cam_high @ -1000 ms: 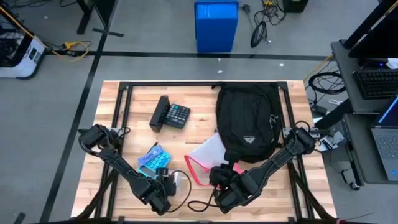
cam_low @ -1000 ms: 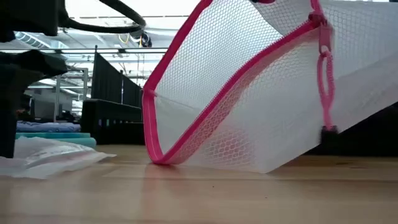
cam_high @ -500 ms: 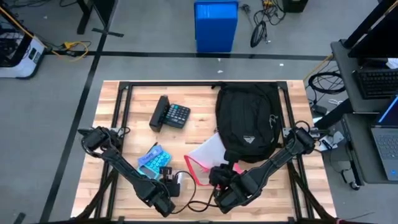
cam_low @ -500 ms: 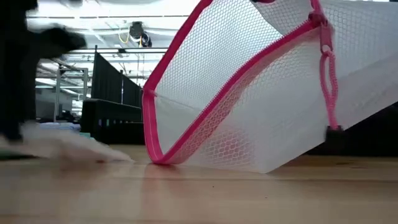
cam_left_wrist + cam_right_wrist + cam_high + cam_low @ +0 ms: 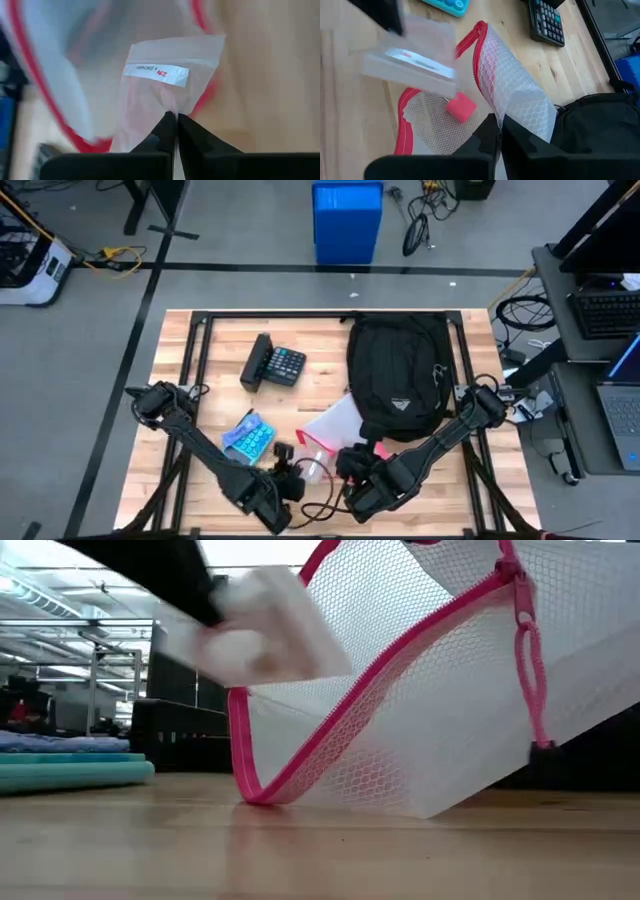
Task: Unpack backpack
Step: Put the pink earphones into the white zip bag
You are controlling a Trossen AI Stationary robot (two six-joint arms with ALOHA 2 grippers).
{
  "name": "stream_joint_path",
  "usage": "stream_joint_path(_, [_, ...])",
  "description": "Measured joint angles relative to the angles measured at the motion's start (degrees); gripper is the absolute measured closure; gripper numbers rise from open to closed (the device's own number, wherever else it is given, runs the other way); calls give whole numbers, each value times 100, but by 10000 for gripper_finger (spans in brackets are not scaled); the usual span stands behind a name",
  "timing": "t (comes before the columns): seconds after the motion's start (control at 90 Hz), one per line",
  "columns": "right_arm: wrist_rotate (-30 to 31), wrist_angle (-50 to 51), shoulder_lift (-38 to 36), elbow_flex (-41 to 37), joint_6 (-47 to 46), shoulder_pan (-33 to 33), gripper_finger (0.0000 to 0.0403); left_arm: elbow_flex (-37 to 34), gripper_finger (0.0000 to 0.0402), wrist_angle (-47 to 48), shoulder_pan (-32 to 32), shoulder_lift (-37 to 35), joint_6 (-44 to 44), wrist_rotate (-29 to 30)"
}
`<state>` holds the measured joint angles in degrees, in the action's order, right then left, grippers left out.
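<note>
The black backpack (image 5: pixel 398 375) lies flat at the table's far right. In front of it a white mesh pouch with a pink zipper rim (image 5: pixel 328 432) (image 5: pixel 420 710) stands with its mouth open, its lower rim on the table. My right gripper (image 5: pixel 352 465) (image 5: pixel 499 120) is shut on the pouch. My left gripper (image 5: pixel 292 483) (image 5: pixel 173 118) is shut on a clear plastic bag with a white label (image 5: pixel 162 82) (image 5: pixel 410 59) and holds it in the air before the pouch's mouth. A small pink block (image 5: pixel 461 108) lies inside the pouch. My left gripper pinches one edge of the plastic bag (image 5: pixel 170 107) between its two fingertips. The bag is lifted clear of the table and reaches from the fingers toward the pouch's mouth. My right gripper pinches the pouch's white mesh wall (image 5: pixel 506 111) between its two fingers, close to the pink rim. That side is held up, while the lower rim (image 5: pixel 250 790) rests on the table.
A black calculator (image 5: pixel 277 364) lies at the far middle and a teal item (image 5: pixel 250 438) left of the pouch. A black cord (image 5: pixel 320 507) runs along the near edge between the two arms. A black frame borders the table.
My left gripper has moved toward the table's right edge and up, toward the pouch. The plastic bag, which lay on the table a second ago, is now lifted clear and hangs before the pouch's mouth. The pouch and my right gripper have stayed where they were.
</note>
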<state>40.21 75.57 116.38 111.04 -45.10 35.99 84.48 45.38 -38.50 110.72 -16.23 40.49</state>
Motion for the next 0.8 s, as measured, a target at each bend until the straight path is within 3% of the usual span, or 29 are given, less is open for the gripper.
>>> stream_joint_path(0.133, [1, -47, -1, 0, 81, 0, 403, -88, 401, -996, 473, 0, 1415, 124])
stream_joint_path(0.222, [2, -44, -2, 0, 78, 2, 403, -86, 401, -1714, 789, 0, 1846, -170])
stream_joint_path(0.333, [-5, -10, -2, 0, 100, 14, 403, -84, 387, -1928, 1076, -13, 2216, -861])
stream_joint_path(0.511, [-5, -4, -2, 0, 100, 17, 403, -84, 307, -1934, 1260, -13, 1995, -1515])
stream_joint_path(0.678, [-4, -30, -2, 0, 96, 15, 403, -80, 231, -1881, 1233, -13, 1676, -1480])
stream_joint_path(0.8, [-2, -43, -2, 0, 91, 22, 403, -13, 209, -1445, 1114, -84, 1200, -1240])
